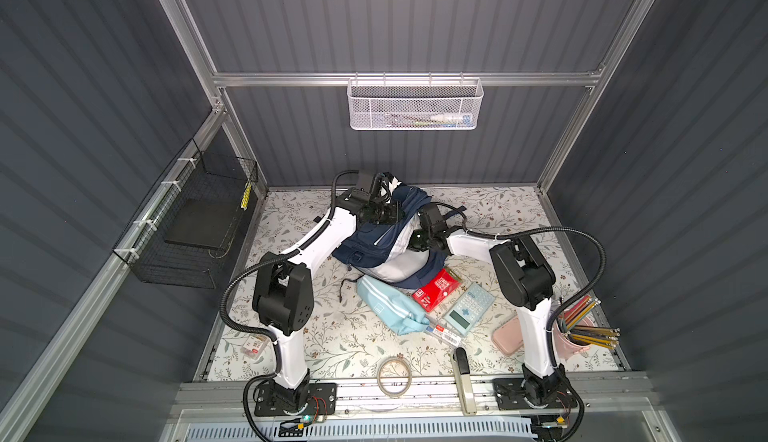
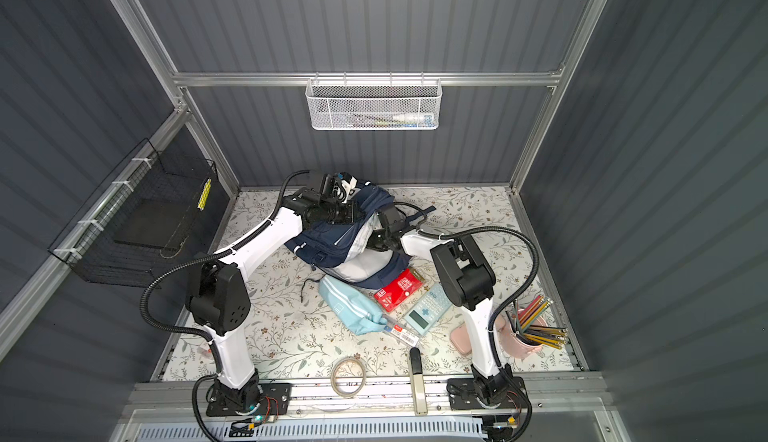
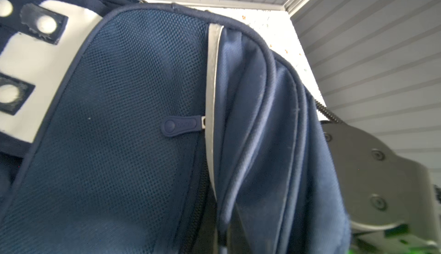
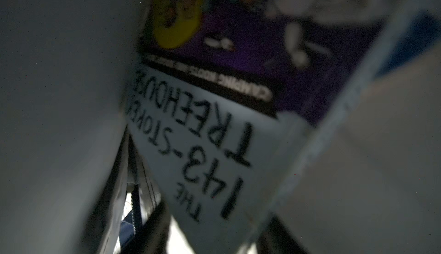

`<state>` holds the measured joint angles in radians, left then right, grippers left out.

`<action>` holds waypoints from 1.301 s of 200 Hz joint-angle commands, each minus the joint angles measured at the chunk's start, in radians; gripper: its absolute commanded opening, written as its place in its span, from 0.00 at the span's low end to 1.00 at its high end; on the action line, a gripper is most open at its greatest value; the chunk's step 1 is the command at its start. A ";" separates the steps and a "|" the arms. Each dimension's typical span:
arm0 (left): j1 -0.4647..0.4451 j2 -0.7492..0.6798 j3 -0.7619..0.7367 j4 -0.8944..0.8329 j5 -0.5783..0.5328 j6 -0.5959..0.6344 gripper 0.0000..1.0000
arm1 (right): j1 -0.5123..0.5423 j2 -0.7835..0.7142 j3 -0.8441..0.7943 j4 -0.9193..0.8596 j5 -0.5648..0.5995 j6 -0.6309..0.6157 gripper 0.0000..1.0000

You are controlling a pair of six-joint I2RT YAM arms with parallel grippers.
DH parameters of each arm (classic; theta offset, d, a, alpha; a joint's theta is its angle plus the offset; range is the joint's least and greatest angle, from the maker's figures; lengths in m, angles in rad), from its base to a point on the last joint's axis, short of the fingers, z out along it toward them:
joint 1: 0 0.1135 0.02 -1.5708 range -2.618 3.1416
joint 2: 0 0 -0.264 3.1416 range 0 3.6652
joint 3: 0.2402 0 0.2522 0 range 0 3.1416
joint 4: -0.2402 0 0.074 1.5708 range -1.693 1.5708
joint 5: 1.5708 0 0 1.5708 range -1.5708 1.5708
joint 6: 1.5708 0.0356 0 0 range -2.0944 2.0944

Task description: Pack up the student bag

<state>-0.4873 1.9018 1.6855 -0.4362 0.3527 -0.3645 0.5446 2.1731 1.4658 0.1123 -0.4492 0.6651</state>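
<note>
A black wire basket (image 1: 195, 228) hangs on the left wall. A small clear box (image 1: 254, 345) sits near the left edge of the leafy worktop (image 1: 332, 344). The left end effector (image 1: 384, 188) is at the back, clenched on the top edge of the student bag (image 1: 365, 244), and that end is held up. The bag sits in the middle of the worktop, toward the back. Its long side runs from back to front, with the top toward the front right and the bottom toward the back left. It is soft navy cloth with white bands. Up close, part of it is bumpy netting (image 3: 131, 121) with a small rubbery zip pull (image 3: 181, 126). Beside the netting is a white patch (image 3: 35, 73) with round dots. A floppy light blue pouch (image 1: 390, 302) lies just in front of the bag, and a round tape roll (image 1: 394, 376) sits at the front edge. A flat red box (image 1: 436, 288) touches the bag's front right corner. The right end effector (image 1: 415, 241) reaches into the bag's open side from the right. It is released, not grasping. Its camera shows a blurry book (image 4: 214, 145) between pale walls. Further right are a calculator (image 1: 467, 309), a pink pencil case (image 1: 509, 336) partly hidden by the right arm, and a pink cup (image 1: 579, 338) full of pencils.
</note>
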 commanded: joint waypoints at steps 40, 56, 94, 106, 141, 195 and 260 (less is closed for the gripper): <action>-0.007 0.005 -0.026 0.056 0.035 -0.084 0.16 | -0.052 -0.431 -0.464 0.073 0.162 0.085 0.79; -0.005 0.008 -0.044 0.088 0.052 -0.103 0.32 | -0.054 -0.538 -0.552 -0.017 0.207 0.081 0.82; 0.052 -0.111 -0.139 0.105 0.000 -0.144 0.92 | 0.027 -0.792 -0.711 -0.137 0.351 0.129 0.82; 0.090 -0.149 -0.165 0.111 0.036 -0.158 1.00 | 0.061 -0.835 -0.735 -0.146 0.362 0.140 0.82; 0.238 -0.312 -0.432 0.130 -0.002 -0.175 0.98 | 0.152 -0.763 -0.666 -0.105 0.286 0.056 0.71; 0.424 -0.343 -0.766 0.422 0.081 -0.275 0.84 | 0.221 -0.410 -0.317 -0.143 0.201 -0.026 0.53; 0.410 -0.221 -0.826 0.588 0.073 -0.339 0.82 | 0.365 -0.238 -0.196 -0.196 0.175 0.003 0.42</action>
<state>-0.0658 1.6398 0.8955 0.0360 0.4080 -0.6537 0.8513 1.9217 1.2594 -0.0360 -0.2653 0.6613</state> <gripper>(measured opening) 0.820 0.430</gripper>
